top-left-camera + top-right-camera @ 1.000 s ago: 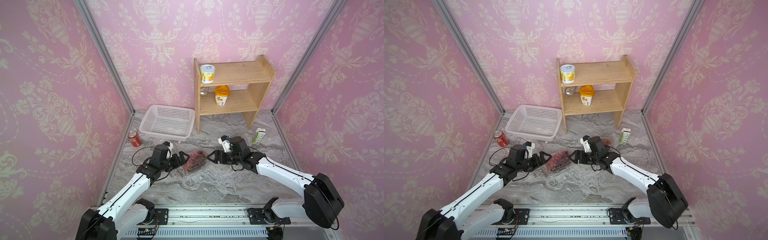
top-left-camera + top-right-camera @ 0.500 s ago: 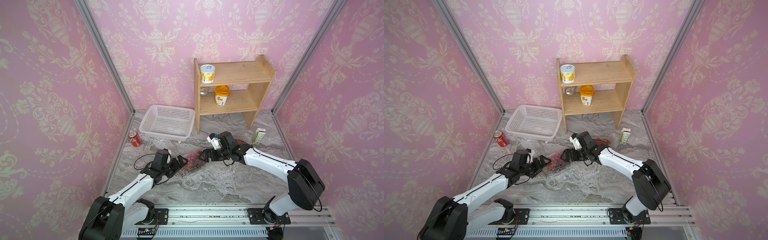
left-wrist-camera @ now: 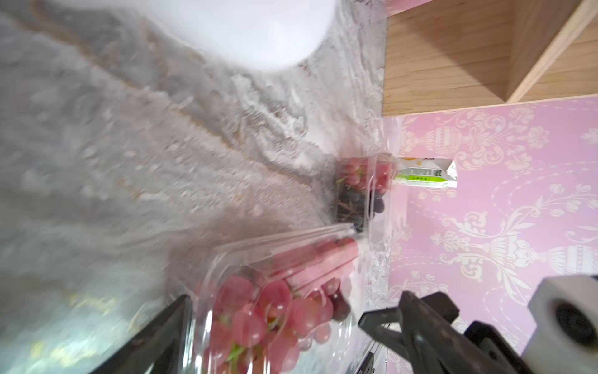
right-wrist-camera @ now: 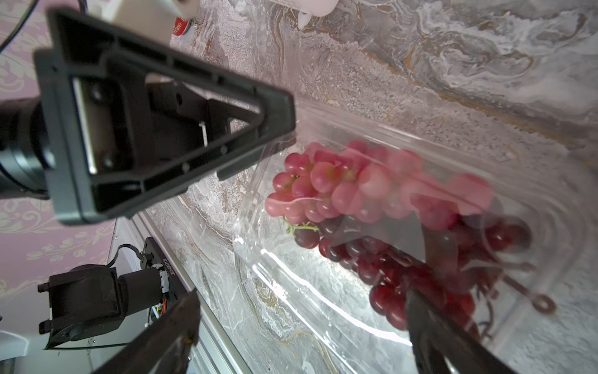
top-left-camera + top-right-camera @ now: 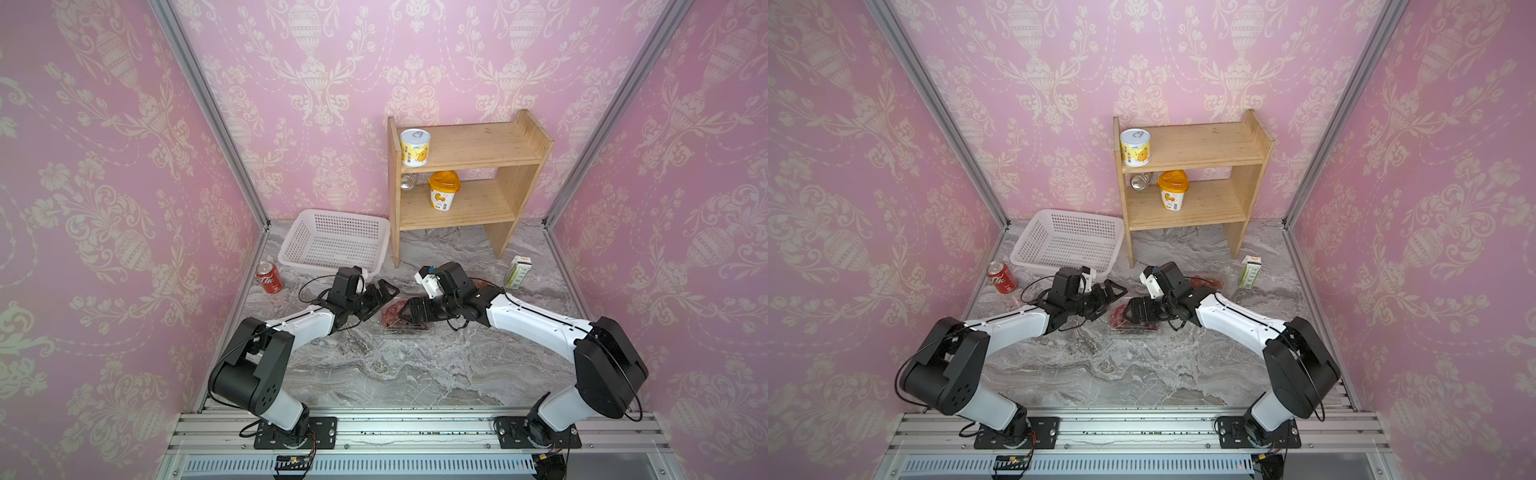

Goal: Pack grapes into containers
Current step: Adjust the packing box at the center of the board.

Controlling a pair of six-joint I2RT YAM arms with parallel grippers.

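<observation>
The left claw (image 5: 384,296) stands spread wide and empty, left of centre in both top views. A second ago it lay beside the near container's left end. It now sits lower over the bench, at that box's upper left corner, with one fingertip by the rim; I cannot tell whether it touches. In the left wrist view the clear box lies between its two dark fingers, apart from both.

At the centre is the near container (image 5: 401,329), a clear clamshell on the grey marble bench (image 5: 374,374). The right wrist view shows a light pink bunch (image 4: 349,184) lying beside a dark red bunch (image 4: 404,268) inside it. The lid appears folded over the fruit, but whether it is latched I cannot tell.

Just right of centre, the right claw (image 5: 406,316) is also wide and carries nothing. It has moved slightly from just right of the box to directly over its right half.

Further right, partly hidden behind the right arm, the second container (image 5: 1206,280) holds pink and near-black grapes, near the green-and-white carton (image 5: 517,272).

All the grapes in sight are already boxed, and none show in the white basket (image 5: 291,257) at the upper left, so picking looks finished. With both claws converging on one box, pressing its lid shut seems the step in hand. The thin plastic may slide or buckle unless one claw braces it.
</observation>
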